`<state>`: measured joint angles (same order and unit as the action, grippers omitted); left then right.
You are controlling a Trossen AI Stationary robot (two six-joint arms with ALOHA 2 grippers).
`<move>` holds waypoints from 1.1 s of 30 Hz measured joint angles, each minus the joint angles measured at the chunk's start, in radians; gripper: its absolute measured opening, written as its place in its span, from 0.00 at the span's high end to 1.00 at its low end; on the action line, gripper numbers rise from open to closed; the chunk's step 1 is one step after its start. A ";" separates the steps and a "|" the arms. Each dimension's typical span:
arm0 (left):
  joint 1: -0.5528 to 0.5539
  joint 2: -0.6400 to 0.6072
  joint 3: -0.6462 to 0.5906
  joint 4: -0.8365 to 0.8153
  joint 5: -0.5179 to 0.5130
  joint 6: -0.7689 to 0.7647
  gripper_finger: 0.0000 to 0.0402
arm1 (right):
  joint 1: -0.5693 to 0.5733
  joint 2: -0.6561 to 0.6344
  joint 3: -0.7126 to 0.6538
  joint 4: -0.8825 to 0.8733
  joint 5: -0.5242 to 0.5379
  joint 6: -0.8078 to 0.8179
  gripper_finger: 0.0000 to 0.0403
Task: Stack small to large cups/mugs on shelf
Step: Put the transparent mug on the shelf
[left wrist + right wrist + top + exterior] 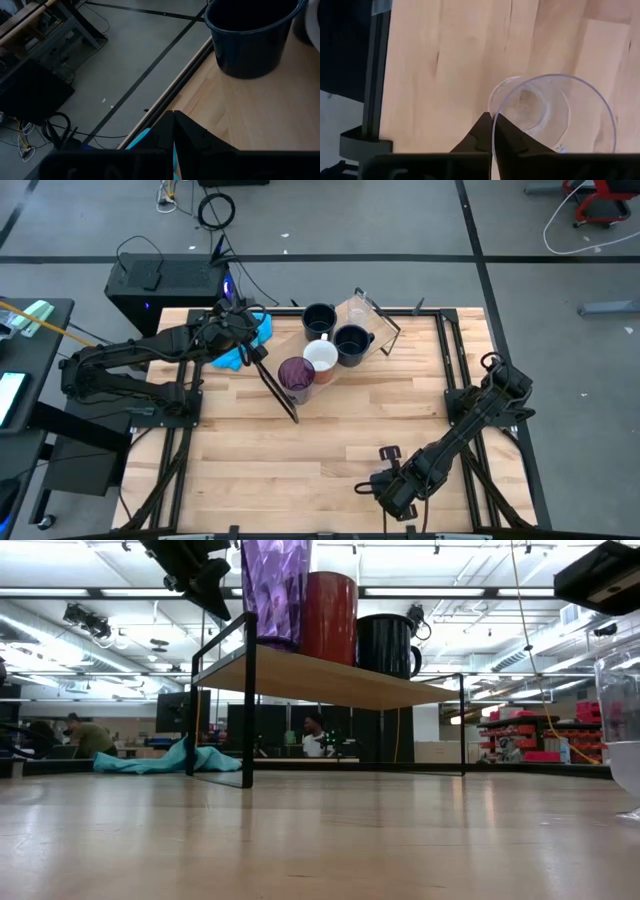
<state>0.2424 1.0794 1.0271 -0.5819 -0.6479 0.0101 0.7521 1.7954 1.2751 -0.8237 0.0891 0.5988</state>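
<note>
Currently the right gripper (492, 131) sits low at the near edge of the table (330, 450), its jaws pinched together on the rim of a small clear cup (555, 112); the wall of the cup passes between the fingertips in the right wrist view. The cup stands upright on the tabletop, well apart from the shelf (345, 320) at the far side.

On the shelf: purple tumbler (296, 375), white mug (321, 358), and two navy mugs (352, 343), (318, 319), clustered close. The white mug reads red-brown in the low view.

The left gripper (173, 132) hovers over the shelf's left end beside a navy mug (250, 35), fingers together, holding nothing. A blue cloth (245, 345) lies under that arm.

Risks, as judged:
- A rim pinch on thin clear plastic is a weak hold; the cup could flex, swing or slip out on lifting.
- The shelf group is tight. Bringing the cup in could nudge the tall tumbler, which would tip easily.
- The left arm occupies the approach zone near the shelf, so the arms could collide.
- Size order may be wrong if the cup is nested into the wrong vessel.
</note>
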 joint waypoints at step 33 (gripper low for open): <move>-0.147 0.000 0.000 -0.195 0.004 -0.156 0.96 | -0.584 -0.528 0.035 -0.381 0.226 -0.532 0.97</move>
<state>0.0958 1.0794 1.0271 -0.7769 -0.6444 -0.1455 0.1677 1.2675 1.3106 -1.2045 0.3153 0.0666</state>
